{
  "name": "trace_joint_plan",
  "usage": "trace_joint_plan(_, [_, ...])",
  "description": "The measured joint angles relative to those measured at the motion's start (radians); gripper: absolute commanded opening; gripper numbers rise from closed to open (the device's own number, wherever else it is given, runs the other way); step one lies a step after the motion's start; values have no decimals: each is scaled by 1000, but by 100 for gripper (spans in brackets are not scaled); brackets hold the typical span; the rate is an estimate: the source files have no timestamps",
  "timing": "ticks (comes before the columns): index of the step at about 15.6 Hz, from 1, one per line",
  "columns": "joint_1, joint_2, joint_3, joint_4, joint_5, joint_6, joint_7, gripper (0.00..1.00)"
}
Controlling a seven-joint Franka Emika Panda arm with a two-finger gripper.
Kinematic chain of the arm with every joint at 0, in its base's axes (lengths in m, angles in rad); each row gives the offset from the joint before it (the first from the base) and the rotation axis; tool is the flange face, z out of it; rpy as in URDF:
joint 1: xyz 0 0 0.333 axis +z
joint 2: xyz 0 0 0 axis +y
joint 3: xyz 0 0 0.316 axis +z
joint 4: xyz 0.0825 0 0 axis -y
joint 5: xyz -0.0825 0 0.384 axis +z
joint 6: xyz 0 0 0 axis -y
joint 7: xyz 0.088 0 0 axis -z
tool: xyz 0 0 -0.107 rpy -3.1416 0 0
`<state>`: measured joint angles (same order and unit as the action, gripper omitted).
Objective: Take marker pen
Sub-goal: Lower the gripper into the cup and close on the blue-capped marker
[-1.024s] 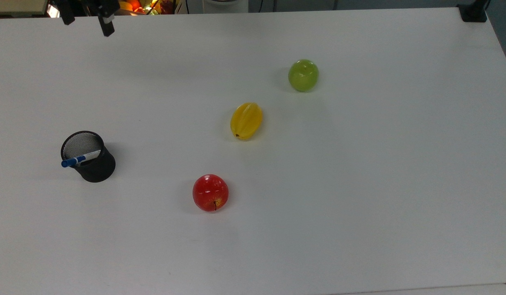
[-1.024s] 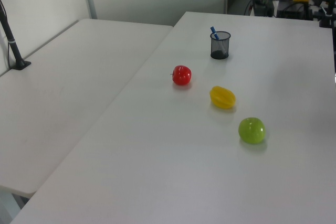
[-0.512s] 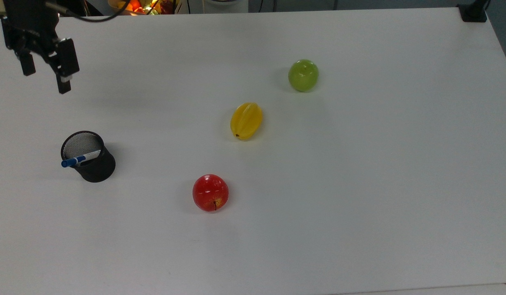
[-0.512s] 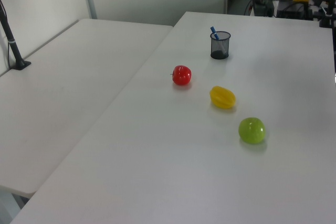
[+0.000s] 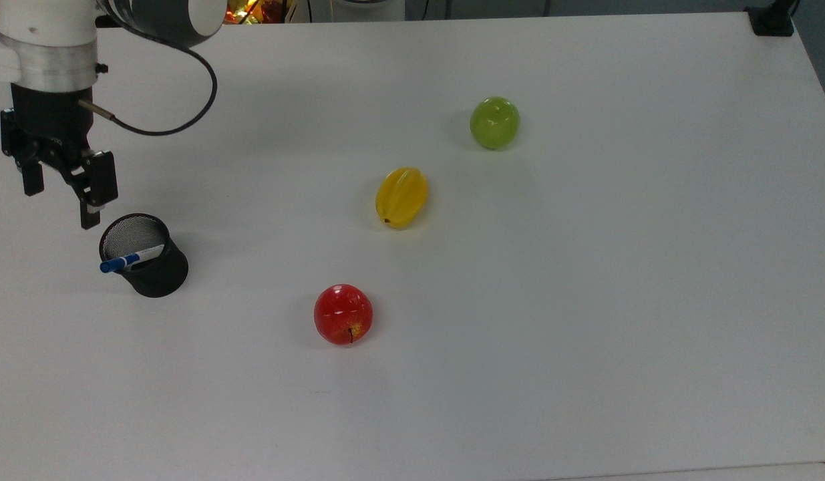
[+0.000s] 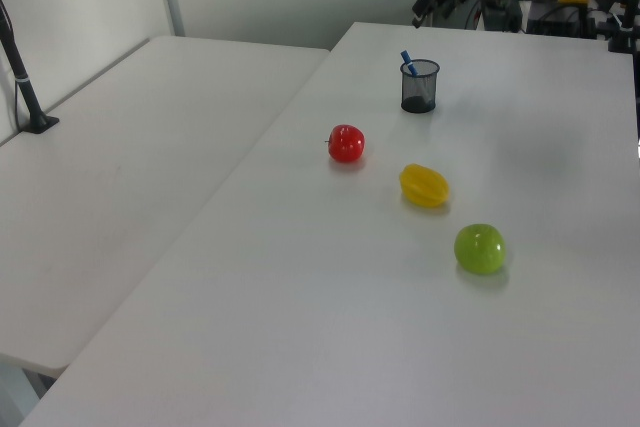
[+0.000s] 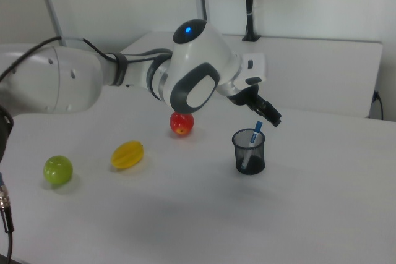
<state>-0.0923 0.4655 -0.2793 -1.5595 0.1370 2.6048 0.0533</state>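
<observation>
One marker pen (image 5: 131, 258) leans in a black mesh cup (image 5: 148, 262) on the white table (image 5: 586, 300), its blue cap poking over the rim toward the top view's left. The cup appears to hold nothing else. The hand (image 5: 57, 200) hangs just beside the cup, off toward the top view's upper left, with its fingers (image 5: 89, 217) spread apart and nothing between them. By the look of it, this is the approach step, and the pen is not yet grasped. The next move likely calls for shifting over the cap, lining the fingers up on either side of the tilted barrel, then coming down and closing without knocking the cup. A red apple (image 5: 343, 314), a yellow fruit (image 5: 401, 197) and a green apple (image 5: 494, 122) sit well apart from the cup.
</observation>
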Motion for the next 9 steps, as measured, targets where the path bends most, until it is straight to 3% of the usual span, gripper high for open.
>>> trace_joint_plan(3, [0, 63, 0, 23, 0, 73, 0, 100])
trace_joint_plan(9, [6, 134, 8, 68, -1, 78, -2, 100])
